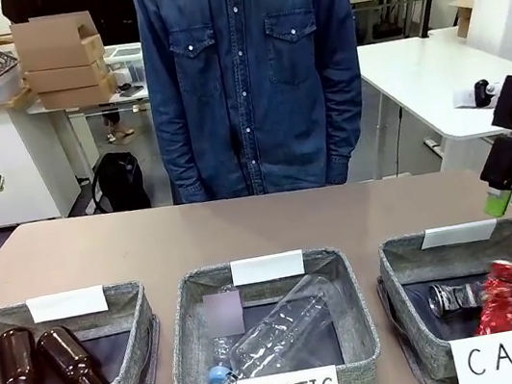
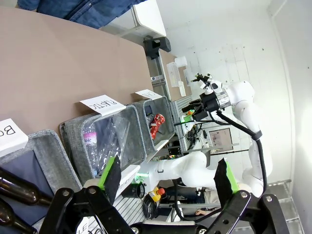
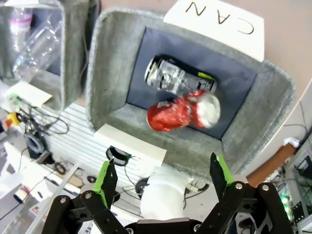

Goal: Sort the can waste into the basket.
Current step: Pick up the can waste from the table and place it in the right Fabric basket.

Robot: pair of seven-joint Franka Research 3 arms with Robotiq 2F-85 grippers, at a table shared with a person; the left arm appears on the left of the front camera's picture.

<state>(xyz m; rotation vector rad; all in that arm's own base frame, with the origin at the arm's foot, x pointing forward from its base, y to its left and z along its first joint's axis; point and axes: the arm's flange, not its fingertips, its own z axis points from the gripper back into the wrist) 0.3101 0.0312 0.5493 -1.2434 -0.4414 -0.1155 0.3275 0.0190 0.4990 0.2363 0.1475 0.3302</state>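
Inside the CAN basket [image 3: 117, 53] lie both cans [image 3: 181, 97]; both claws [image 3: 163, 181] gape, empty.

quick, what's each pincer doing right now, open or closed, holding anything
Left pincer: open, holding nothing.
Right pincer: open, holding nothing, above the CAN basket; the red can and black-and-silver can lie inside.

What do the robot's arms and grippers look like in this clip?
The right arm is glossy white with rounded joints and a black cable running along it. The left gripper and right gripper are black, two-fingered, with visible bolts and bright green pads on the fingertips.
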